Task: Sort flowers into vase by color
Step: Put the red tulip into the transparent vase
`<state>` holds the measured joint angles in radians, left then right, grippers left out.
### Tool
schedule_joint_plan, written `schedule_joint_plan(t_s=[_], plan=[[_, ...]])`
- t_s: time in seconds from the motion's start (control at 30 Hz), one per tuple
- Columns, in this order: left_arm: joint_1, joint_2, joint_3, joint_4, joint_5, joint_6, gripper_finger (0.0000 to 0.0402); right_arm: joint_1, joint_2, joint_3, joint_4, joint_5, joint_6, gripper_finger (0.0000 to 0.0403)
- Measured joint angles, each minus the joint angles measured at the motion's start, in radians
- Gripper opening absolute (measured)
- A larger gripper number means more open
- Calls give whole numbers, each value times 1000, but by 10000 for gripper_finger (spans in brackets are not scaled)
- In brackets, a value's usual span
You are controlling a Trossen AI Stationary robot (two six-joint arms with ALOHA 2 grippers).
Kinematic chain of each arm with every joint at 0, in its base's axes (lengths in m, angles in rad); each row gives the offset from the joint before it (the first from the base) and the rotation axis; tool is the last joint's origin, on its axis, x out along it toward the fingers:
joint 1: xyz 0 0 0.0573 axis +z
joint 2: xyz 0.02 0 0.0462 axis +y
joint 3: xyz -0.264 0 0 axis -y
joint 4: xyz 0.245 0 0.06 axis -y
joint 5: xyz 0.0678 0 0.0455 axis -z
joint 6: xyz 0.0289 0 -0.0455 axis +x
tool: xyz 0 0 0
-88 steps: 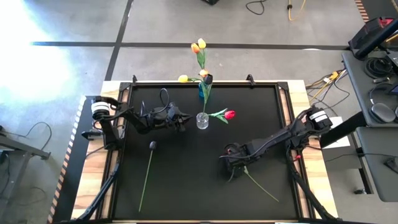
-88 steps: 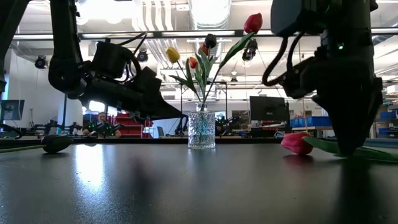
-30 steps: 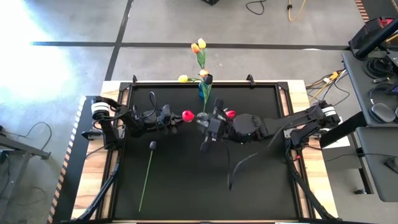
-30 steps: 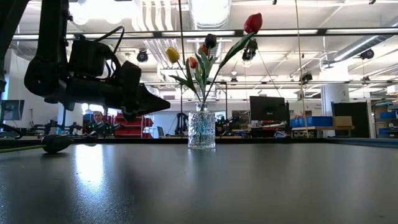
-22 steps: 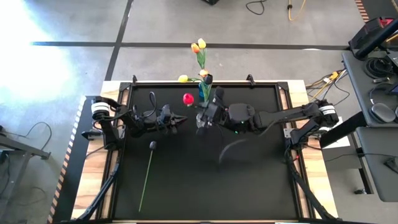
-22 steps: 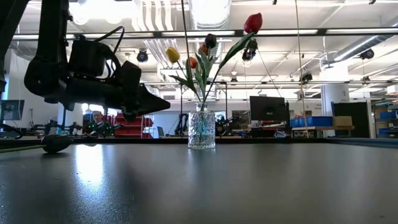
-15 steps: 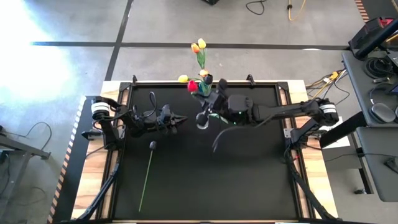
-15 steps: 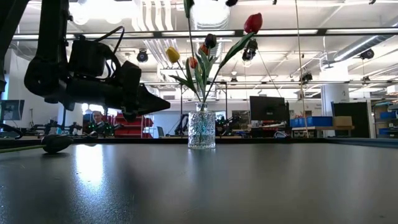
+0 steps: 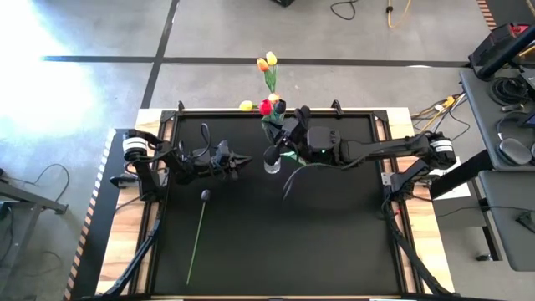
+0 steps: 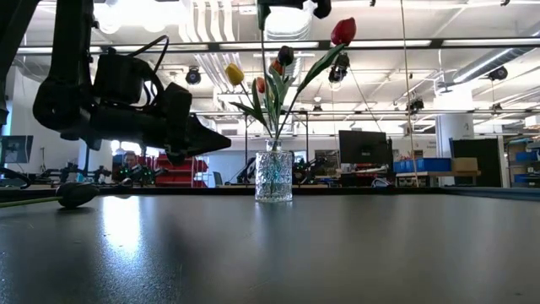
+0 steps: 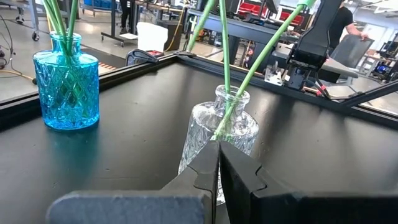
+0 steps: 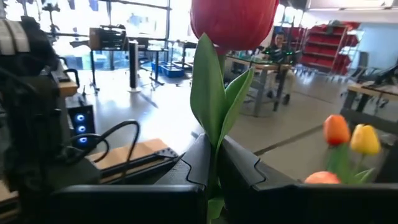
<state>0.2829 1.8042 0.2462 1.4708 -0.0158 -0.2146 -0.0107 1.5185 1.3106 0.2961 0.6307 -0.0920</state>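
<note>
My right gripper [image 9: 282,134] is shut on a red tulip [image 9: 266,107], held high over the far middle of the table above the clear glass vase [image 9: 272,165]. The stem [image 10: 264,67] hangs down toward that vase [image 10: 274,176]; its lower end [image 9: 287,191] shows on the vase's near side. The clear vase [image 11: 222,134] holds green stems. A blue vase [image 11: 65,87] behind it holds yellow and orange tulips [image 9: 267,61]. A dark tulip [image 9: 205,195] lies flat on the mat. My left gripper [image 9: 242,160] hovers shut just left of the clear vase. My right gripper pinches the red tulip's stem [image 12: 212,155] between its two fingers, just below the head where the leaves sit. The fingers come level from the table's right and lie across the stem. The tulip stands roughly upright, head [image 12: 233,22] above the fingers, lifted clear of the table.
The dark tulip's long stem [image 9: 194,247] runs toward the near left. The near half of the black mat [image 9: 334,251] is otherwise bare. A raised frame [image 9: 276,111] borders the mat. A person sits far behind the table [image 10: 133,165].
My right gripper has carried the red tulip up and toward the far edge, from the mat on the clear vase's right to above both vases. The tulip's head has swung from left of the vase to its far side, the stem trailing below.
</note>
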Motion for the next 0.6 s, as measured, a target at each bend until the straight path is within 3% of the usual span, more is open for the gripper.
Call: schedule_joint_plan(t_s=[0.27,0.6], plan=[[0,0,0,0,0,0,0,30,1,-3,-9,4,74,17],[0,0,0,-5,0,-2,0,74,1,-3,-103,146,161,17]])
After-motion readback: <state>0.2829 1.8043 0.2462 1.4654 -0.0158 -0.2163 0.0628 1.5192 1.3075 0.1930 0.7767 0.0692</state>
